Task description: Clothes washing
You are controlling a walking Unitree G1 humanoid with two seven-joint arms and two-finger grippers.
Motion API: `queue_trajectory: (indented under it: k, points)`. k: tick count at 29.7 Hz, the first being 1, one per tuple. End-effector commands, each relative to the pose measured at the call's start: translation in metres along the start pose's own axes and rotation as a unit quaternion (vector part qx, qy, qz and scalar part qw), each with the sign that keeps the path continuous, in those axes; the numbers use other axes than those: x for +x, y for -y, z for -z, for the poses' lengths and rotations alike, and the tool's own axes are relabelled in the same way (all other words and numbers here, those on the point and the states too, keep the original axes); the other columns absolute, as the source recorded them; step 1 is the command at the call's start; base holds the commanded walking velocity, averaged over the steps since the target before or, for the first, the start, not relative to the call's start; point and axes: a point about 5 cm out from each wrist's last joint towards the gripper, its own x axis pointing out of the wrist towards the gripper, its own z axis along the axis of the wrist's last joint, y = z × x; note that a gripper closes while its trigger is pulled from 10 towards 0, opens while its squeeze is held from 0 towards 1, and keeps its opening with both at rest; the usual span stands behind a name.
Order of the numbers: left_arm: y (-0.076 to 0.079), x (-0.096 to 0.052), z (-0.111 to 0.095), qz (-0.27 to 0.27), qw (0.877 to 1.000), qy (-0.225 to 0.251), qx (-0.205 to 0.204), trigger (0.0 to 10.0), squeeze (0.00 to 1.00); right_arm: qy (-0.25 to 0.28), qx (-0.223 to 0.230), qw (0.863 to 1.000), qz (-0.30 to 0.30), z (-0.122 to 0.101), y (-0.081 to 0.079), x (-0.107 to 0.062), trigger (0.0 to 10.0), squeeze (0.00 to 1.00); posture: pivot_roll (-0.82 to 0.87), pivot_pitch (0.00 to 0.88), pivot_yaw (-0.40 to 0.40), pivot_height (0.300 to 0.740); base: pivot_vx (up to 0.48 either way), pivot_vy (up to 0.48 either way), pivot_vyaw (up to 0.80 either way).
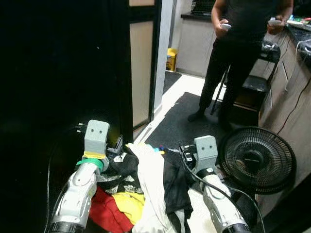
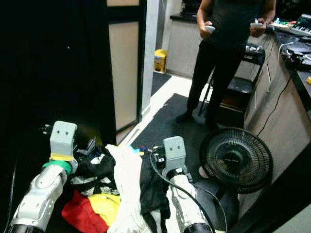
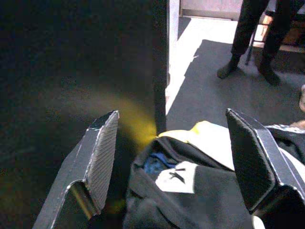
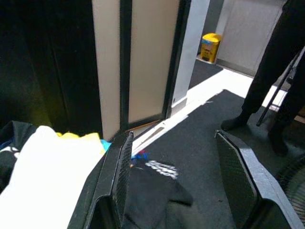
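Two grippers, left gripper (image 3: pixel 174 160) and right gripper (image 4: pixel 183 174), open astride clothes pile (image 1: pixel 146 189); nothing grasped, washing seemingly barely begun.

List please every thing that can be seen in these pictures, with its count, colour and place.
Clothes pile: one, black, white, red, yellow, between the two arms.
Fan: one, black, floor, to the robot's right.
Yellow container: one, floor past the doorway.
Dark mats: two, one on the floor ahead, one past the doorway.
Stool: one, black, beside the person.
Person: one, dark clothes, standing ahead, a pale object in each hand.
Left gripper: open, over the clothes.
Right gripper: open, over the clothes.
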Motion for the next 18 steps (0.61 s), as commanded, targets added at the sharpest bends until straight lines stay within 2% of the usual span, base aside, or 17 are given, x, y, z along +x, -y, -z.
queue_trajectory:
  k: [1,11,18]
  points:
    - [-0.001,-0.002,0.006,-0.001,1.000,-0.012,-0.007,10.0,0.00,-0.018,0.001,1.000,-0.004,0.008,-0.003,-0.004,10.0,0.00,-0.05,0.033,0.037,0.740,0.000,0.000,0.00]
    - [0.010,-0.002,0.020,0.041,0.998,-0.041,0.003,10.0,0.00,-0.032,0.008,0.999,0.002,0.016,0.007,-0.008,10.0,0.00,-0.06,0.056,0.036,0.740,0.000,0.000,0.00]
    - [0.011,-0.004,0.031,0.041,0.997,-0.066,-0.015,10.0,0.00,-0.051,0.006,0.999,0.001,0.021,0.010,-0.009,10.0,0.00,-0.06,0.140,0.019,0.740,0.000,0.000,0.00]
